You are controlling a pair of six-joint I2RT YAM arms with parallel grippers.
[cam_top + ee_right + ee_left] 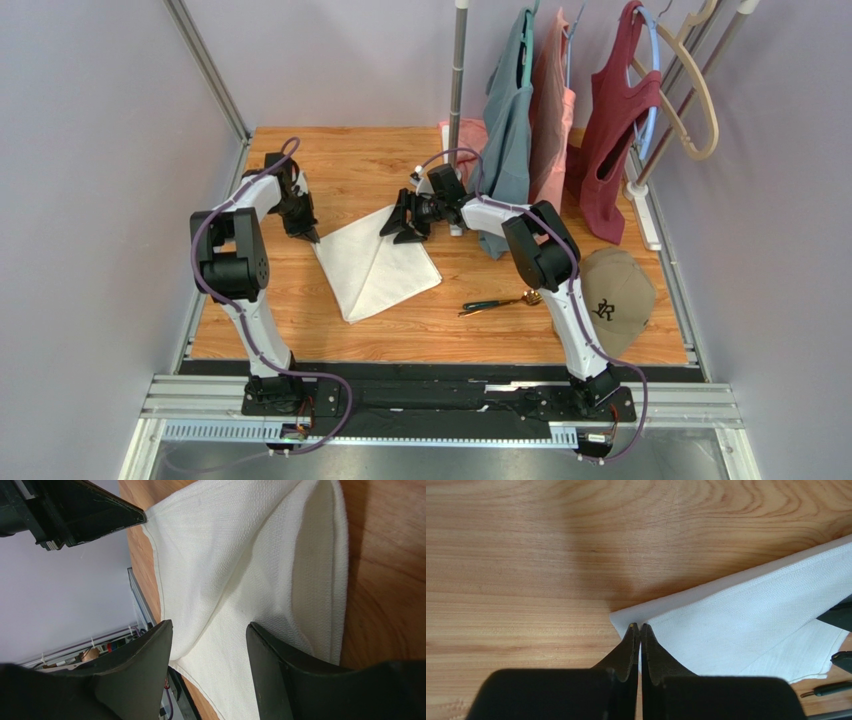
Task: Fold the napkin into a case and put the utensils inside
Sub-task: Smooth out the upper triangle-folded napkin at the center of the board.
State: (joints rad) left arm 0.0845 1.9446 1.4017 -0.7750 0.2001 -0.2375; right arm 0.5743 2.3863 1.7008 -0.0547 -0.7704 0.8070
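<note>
Left gripper (640,626) closed, seemingly pinching napkin (746,625) corner

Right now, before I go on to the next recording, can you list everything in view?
table: one, light brown wood, under everything
napkin: one, white, partly folded, middle of the table
utensils: apparently two, dark handles and gold heads, lying on the table to the right of the napkin, apart from it
cap: one, tan with a dark logo, near right of the table
garments: at least three (teal, pink, maroon), hanging at the far right
hangers: two clear, one blue and one beige, by the maroon garment
left gripper: one, black, shut on the napkin's left corner
right gripper: one, black, open over the napkin's far corner
</note>
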